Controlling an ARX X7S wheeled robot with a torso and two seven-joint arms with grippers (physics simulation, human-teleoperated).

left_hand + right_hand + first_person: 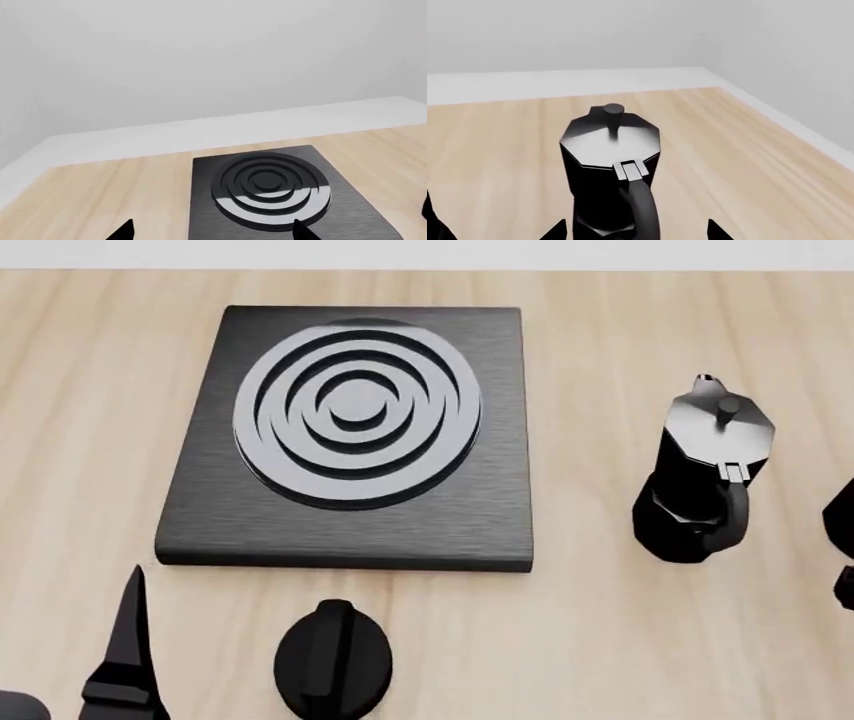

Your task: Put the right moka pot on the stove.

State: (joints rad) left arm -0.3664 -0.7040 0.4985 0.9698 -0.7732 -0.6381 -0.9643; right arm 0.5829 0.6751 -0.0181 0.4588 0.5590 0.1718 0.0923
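In the right wrist view a glossy black faceted moka pot (610, 165) stands upright on the wooden table, its handle turned toward the camera. My right gripper (637, 232) is open, with a fingertip showing on each side of the pot's base, and I see no contact. The head view shows one moka pot (703, 475) right of the stove (347, 510), and a black sliver (843, 505) at the right edge that may be the second pot. The right gripper itself is not clear there. My left gripper (212, 232) is open and empty in front of the stove, off its near left corner.
A small black round knob (334, 660) lies in front of the stove. One left finger (130, 640) rises beside it at the lower left. The table's right edge and a pale wall run close to the pot in the right wrist view (800, 130).
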